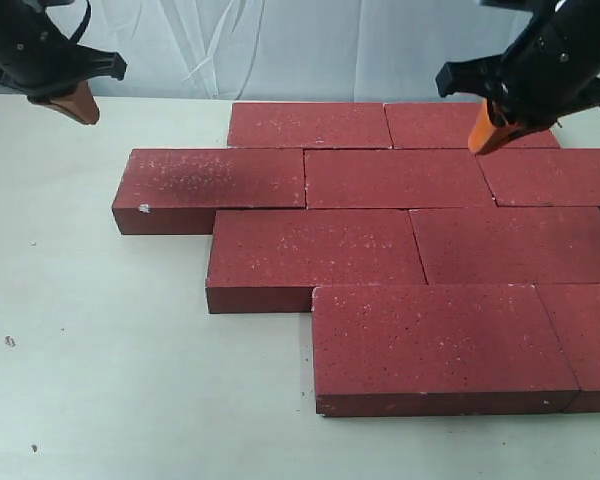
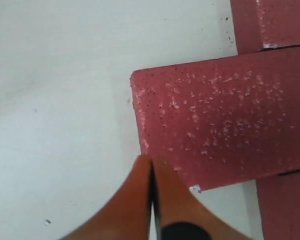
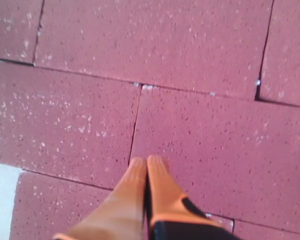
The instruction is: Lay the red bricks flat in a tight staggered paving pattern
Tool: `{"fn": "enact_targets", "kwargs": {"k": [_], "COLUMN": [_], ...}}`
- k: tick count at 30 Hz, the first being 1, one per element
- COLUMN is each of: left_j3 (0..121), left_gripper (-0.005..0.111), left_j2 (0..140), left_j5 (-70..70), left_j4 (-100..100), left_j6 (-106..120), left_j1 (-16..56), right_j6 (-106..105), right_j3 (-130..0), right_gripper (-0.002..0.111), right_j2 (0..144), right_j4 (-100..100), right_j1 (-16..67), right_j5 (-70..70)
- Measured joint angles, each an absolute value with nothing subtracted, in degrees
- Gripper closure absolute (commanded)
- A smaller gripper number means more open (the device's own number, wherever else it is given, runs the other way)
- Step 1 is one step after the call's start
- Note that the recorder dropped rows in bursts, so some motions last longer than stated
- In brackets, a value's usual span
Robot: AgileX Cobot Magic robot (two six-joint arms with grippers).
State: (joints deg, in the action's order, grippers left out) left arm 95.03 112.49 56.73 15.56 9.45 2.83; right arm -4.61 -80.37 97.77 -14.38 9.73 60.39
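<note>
Several red bricks [image 1: 400, 178] lie flat on the table in four staggered rows, edges touching. The leftmost brick [image 1: 208, 183] has a small white chip at its front left corner. My left gripper [image 1: 84, 112] hangs shut and empty at the back left, above the table, away from the bricks; in the left wrist view its orange fingertips [image 2: 151, 162] point at that brick's corner [image 2: 220, 120]. My right gripper [image 1: 479, 146] is shut and empty above the back rows, its tips [image 3: 147, 162] over a seam between two bricks [image 3: 215, 130].
The pale table [image 1: 90, 350] lies bare to the left and front of the bricks. A white cloth backdrop [image 1: 280, 45] hangs behind. The front three brick rows run off the right edge of the exterior view.
</note>
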Motion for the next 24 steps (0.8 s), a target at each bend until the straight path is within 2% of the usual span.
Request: {"fn": "enact_targets", "kwargs": {"k": [12,24], "left_j3": [79.98,57.56], "left_gripper": [0.107,0.107], "left_j2": [98.56,83.87], "left_j5": [50.89,38.07], "left_j4": [19.74,19.74], "left_j6": [13.78,14.13], "left_j1": [4.04,8.26], "right_j6": [-4.61,-4.61], "right_j3": [-61.96,-45.61], "right_gripper": [0.109,0.109], "right_j2": [92.44,75.48], "right_j4": [-14.66,-14.03], "right_j1": [9.73,9.73], "right_j5": [51.19,38.92]}}
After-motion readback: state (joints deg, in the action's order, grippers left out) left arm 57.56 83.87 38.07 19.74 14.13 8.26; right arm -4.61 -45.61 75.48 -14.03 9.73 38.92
